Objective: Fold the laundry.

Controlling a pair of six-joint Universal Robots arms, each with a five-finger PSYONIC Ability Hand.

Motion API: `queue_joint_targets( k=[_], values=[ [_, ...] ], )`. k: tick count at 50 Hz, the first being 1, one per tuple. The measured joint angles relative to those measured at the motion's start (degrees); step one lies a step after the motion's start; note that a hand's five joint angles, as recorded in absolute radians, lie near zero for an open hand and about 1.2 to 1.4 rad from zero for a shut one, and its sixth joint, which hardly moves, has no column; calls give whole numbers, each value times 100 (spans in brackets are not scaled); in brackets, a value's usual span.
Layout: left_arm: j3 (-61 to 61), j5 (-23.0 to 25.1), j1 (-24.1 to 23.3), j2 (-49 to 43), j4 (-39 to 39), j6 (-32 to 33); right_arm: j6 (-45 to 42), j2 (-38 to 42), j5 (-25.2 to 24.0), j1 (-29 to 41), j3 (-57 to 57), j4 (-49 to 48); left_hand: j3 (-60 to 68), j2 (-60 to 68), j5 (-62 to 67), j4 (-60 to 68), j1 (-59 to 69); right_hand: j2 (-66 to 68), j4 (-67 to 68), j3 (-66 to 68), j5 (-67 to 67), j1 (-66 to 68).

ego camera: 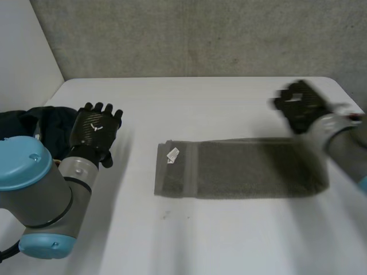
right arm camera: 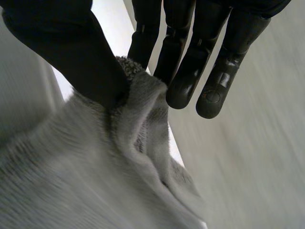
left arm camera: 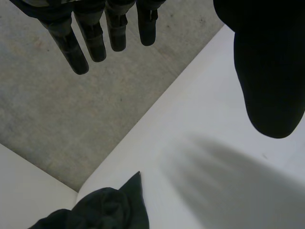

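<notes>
Your right hand [ego camera: 301, 106] was up off the white table [ego camera: 200, 97], at the right end of the grey towel [ego camera: 241, 169]. In its wrist view, thumb and straight fingers pinched a fold of the towel's edge between them. The towel lay as a long folded strip across the table's middle, with a white tag [ego camera: 172, 154] on its left end. Your left hand [ego camera: 96, 129] hung over the table's left side, fingers straight, holding nothing, just beside a dark cloth heap [ego camera: 40, 123].
</notes>
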Motion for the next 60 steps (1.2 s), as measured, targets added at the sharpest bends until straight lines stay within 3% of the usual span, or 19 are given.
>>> queue_joint_targets(
  k=[8,11,12,13,14,20,25,32,35,36,38,39,42,47,57,60],
  values=[
    [35,-8,-147,35,23,2,368,831,-789,1929,-451,-90,0,0,0,0,0,0,0,0,0,0],
    [64,-10,-254,5,36,7,440,1281,-778,2281,-697,-75,0,0,0,0,0,-1554,-1577,-1557,-1455,-1426],
    [69,-10,-271,-2,38,8,456,1338,-752,2311,-728,-68,0,0,0,0,0,-1554,-1577,-1557,-1455,-1426],
    [87,-10,-323,-24,45,11,522,1473,-647,2371,-807,-33,0,0,0,0,0,-4121,-3978,-3963,-3868,-3652],
    [98,-10,-349,-35,47,12,562,1512,-588,2384,-829,-13,0,0,0,0,0,-4824,-4758,-4738,-4623,-4111],
    [258,-10,-626,-182,65,27,1433,1396,10,1964,-678,311,0,0,-1,0,0,-5462,-5507,-5545,-5277,-4423],
    [437,-10,-832,-300,72,35,2102,825,133,1022,10,551,0,0,-1,0,0,-5462,-5507,-5545,-5277,-4423],
    [625,-10,-1023,-449,75,38,2232,229,3,-38,1089,629,0,0,0,0,0,-5119,-5260,-5193,-5042,-4187],
    [635,-10,-1054,-486,67,41,2050,169,-112,-409,1429,612,0,0,0,0,0,-3596,-3801,-3753,-3723,-2865],
    [627,-10,-1057,-492,62,42,2001,186,-145,-482,1477,604,0,0,0,0,0,-2143,-2396,-2347,-2389,-1603],
    [613,-12,-1057,-491,53,43,1948,222,-188,-555,1511,590,0,0,4,0,0,-2143,-2396,-2347,-2389,-1603],
    [600,-15,-1055,-485,45,43,1910,268,-225,-607,1513,566,0,0,0,0,0,-596,-819,-775,-852,-721],
    [572,-31,-1050,-464,27,42,1877,350,-266,-655,1458,501,0,0,1,0,0,-61,-147,-120,-243,-478],
    [523,-176,-1038,-396,-17,27,2010,421,-279,-535,1154,364,0,0,0,0,0,-24,-1,-2,-180,-452],
    [423,-492,-890,-122,-62,7,2903,571,-336,986,-439,388,0,0,1,0,0,-24,0,-2,-179,-323],
    [392,-646,-752,-54,-61,6,3024,1181,-503,1987,-1222,504,0,0,0,0,0,-24,0,-2,-80,-323]
  ],
)
